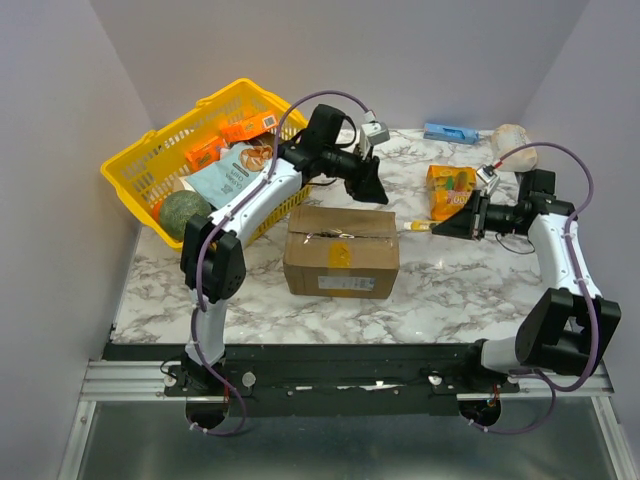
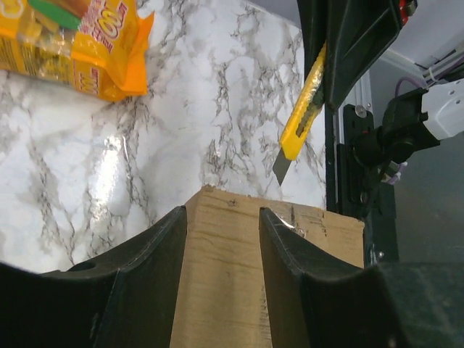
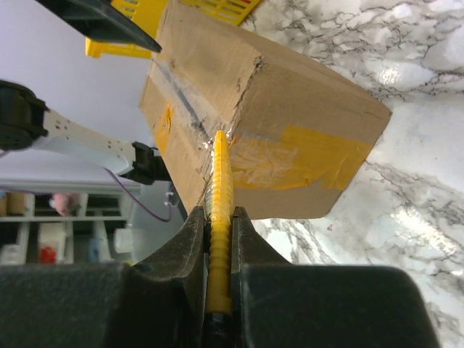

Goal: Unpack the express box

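The express box [image 1: 340,250], brown cardboard with yellow tape, stands mid-table. It also shows in the left wrist view [image 2: 232,261] and the right wrist view [image 3: 290,123]. My left gripper [image 1: 372,190] is open and hovers over the box's far edge, its fingers [image 2: 152,254] in the air with nothing between them. My right gripper [image 1: 458,226] is shut on a yellow utility knife [image 3: 220,196]. The knife [image 1: 418,228] points left, its blade [image 2: 281,168] in the air, up and to the right of the box.
A yellow plastic basket [image 1: 140,165] at the back left holds snack packs and a green melon [image 1: 183,212]. An orange snack bag [image 1: 450,190] lies behind the right gripper and shows in the left wrist view [image 2: 80,43]. A blue item [image 1: 450,132] and a pale object [image 1: 512,145] lie at the back right.
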Robot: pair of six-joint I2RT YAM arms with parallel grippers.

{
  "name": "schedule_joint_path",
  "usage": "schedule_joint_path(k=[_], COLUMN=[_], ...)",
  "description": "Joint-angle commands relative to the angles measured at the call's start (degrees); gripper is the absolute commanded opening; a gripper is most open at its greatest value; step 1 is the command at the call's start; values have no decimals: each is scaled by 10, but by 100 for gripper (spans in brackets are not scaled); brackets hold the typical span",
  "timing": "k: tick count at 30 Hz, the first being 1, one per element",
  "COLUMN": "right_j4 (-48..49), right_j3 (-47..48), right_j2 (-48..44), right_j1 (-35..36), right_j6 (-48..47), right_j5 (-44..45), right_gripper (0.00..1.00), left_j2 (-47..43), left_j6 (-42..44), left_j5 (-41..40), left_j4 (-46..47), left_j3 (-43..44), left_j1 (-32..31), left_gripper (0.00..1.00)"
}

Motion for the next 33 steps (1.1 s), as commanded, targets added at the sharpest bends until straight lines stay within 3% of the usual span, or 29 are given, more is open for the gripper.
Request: schedule_joint_path(k=[1,6,15,18,22,24,33], right_j4=[-82,-116,-97,-88,-88,-84,-77], right_j3=[49,105,138,140,145,146,160], right_j2=[-34,-52,-79,-83,-92,-94,-95], right_j1=[0,11,71,85,105,108,119], right_j6=[-125,-223,-245,-241,-248,-243,-233], right_j5=[-24,-5,55,51,67,66,77], right_gripper=[1,0,1,1,1,0,1], left_j2=[-25,-7,-6,-4,-3,-2,4], left_j6=[81,122,138,131,104,103,107], left_j5=[3,40,48,41,43,45,57], left_j4=[-43,-104,-102,-92,-66,-66,-85], left_j3=[43,96,98,96,90,90,95], left_j1=[-27,-63,-90,-93,-93,-94,-95], left_gripper=[54,54,52,47,32,29,38])
